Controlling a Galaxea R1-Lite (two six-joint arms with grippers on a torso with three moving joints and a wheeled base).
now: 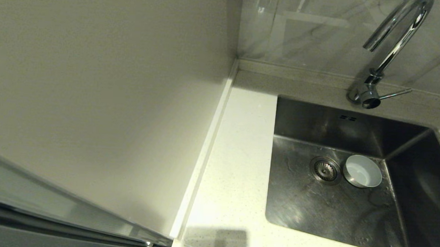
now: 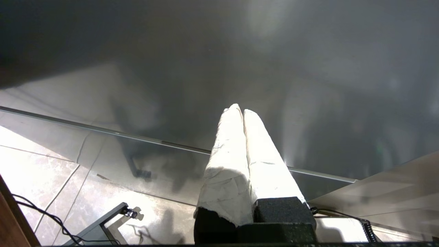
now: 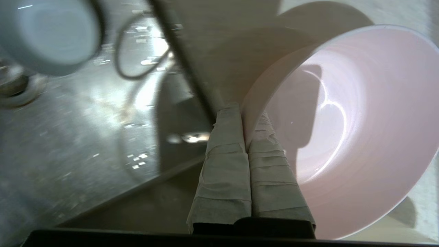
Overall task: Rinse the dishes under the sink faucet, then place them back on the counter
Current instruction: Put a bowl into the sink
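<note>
Currently the right gripper point(image 3: 245, 118) is clamped on the rim of the pale pink bowl point(image 3: 343, 130), one finger inside and one outside the wall. It holds the bowl beside the sink point(image 1: 295, 202), over the speckled counter point(image 1: 237, 147) by the basin edge. The arm itself lies outside the head view. Within the sink, the grey-blue bowl point(image 1: 362, 171) sits upright on the basin floor, just beside the drain strainer point(image 1: 325, 169). The faucet point(image 1: 391, 46) stands behind the sink, its spout arching over the basin and its side lever point(image 1: 394, 94) pointing sideways. The left gripper point(image 2: 242, 111) hangs away from the sink over a tiled floor point(image 2: 41, 164), fingers pressed together, empty.
</note>
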